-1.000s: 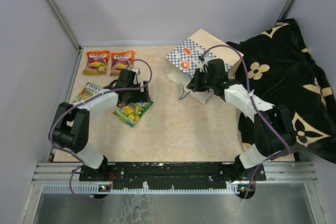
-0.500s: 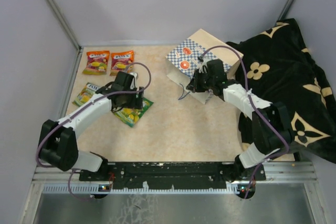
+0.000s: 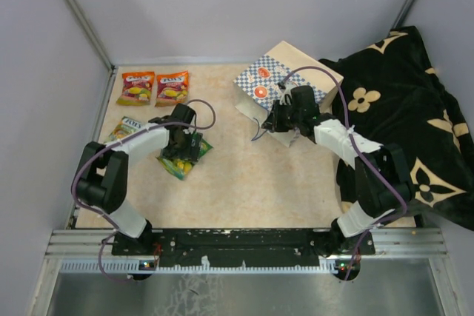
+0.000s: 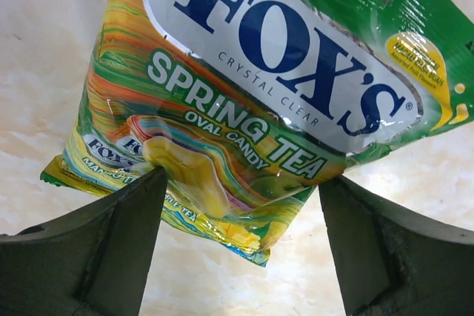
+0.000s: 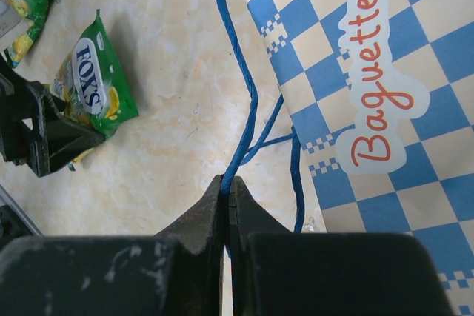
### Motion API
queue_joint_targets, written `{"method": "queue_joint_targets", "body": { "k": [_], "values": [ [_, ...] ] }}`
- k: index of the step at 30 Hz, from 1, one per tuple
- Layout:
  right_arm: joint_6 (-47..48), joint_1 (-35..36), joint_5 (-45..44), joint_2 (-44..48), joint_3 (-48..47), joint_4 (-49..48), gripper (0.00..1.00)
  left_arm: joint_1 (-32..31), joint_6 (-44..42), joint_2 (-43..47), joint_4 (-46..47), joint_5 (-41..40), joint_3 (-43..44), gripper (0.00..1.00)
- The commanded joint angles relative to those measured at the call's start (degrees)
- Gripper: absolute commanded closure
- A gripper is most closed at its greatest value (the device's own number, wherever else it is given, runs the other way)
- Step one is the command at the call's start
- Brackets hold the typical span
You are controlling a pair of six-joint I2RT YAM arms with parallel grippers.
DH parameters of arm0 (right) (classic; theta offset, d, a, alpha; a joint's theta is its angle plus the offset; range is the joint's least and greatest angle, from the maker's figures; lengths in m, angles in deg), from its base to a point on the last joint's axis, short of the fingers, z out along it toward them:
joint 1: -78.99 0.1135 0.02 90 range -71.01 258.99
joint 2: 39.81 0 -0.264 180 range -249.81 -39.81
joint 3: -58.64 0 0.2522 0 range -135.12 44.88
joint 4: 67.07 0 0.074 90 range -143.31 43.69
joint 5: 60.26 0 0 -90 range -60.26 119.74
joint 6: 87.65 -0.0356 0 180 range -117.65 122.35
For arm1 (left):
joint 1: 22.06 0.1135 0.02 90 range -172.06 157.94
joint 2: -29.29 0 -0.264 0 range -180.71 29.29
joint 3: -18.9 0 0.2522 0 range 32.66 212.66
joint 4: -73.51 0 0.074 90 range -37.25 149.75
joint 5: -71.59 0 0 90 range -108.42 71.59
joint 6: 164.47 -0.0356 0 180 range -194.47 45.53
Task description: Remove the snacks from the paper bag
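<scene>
The paper bag (image 3: 285, 79) lies on its side at the back centre, and its checked side fills the right part of the right wrist view (image 5: 370, 72). My right gripper (image 3: 271, 122) is shut on one of its thin blue cord handles (image 5: 235, 149), at the bag's near edge. A green snack packet (image 3: 184, 159) lies flat on the table. My left gripper (image 3: 180, 146) is right over it, open, with the packet's lower end (image 4: 244, 109) between the spread fingers (image 4: 96, 249). Two orange packets (image 3: 135, 86) (image 3: 172, 86) lie at the back left. Another packet (image 3: 122, 131) lies left of my left gripper.
A black cloth with gold flower marks (image 3: 400, 109) is heaped along the right side, against the bag and under the right arm. A metal rail (image 3: 100, 120) runs along the table's left edge. The right wrist view also shows the green packet (image 5: 96, 86) and the left gripper (image 5: 37, 138).
My left gripper has come toward the near side and down over the green packet. The right gripper and the bag have not moved.
</scene>
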Motion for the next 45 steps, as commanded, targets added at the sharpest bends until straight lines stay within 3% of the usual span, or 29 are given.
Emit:
{"method": "queue_joint_targets", "body": {
  "k": [1,12,16,24,25,31,34,37,40,45],
  "values": [
    [0.3,0.5,1.23,1.3,-0.1,-2.4,1.0,1.93,4.47,-3.85,-2.0,-2.82,2.15,0.1],
    [-0.19,0.59,1.87,2.24,0.68,-3.41,1.0,13.62,23.82,-0.75,-0.55,-2.31,2.67,0.11],
    [-0.28,0.66,1.88,2.22,0.69,-3.5,1.0,15.24,27.33,-1.35,0.68,-1.5,4.27,0.11],
    [-0.27,0.94,1.37,2.38,-2.43,-1.17,1.0,14.29,21.64,-0.63,4.33,3.54,9.08,0.09],
    [-0.28,0.94,1.03,2.38,-3.68,-0.24,1.0,13.6,19.88,0.34,4.71,3.83,9.96,0.03],
    [0.31,0.94,-2.38,1.7,-12.7,5.18,1.0,2.84,9.47,5.71,7.82,7.22,14.66,0.0],
    [2.27,0.94,-5.34,0.34,-18.48,9.53,1.0,-2.59,12.31,8.07,18.16,19.01,11.96,0.0],
    [4.37,0.81,-8.0,-0.19,-22.35,13.22,1.0,-6.33,19.81,10.28,41.85,29.61,1.91,0.04],
    [6.01,0.32,-10.56,-1.22,-26.62,17.49,1.0,-9.59,27.27,7.73,64.17,32.44,-5.11,0.15],
    [6.81,-1.39,-13.09,-0.32,-29.97,20.99,1.0,-13.64,31.44,-1.83,74.36,30.63,-1.12,0.28]
  ]
}}
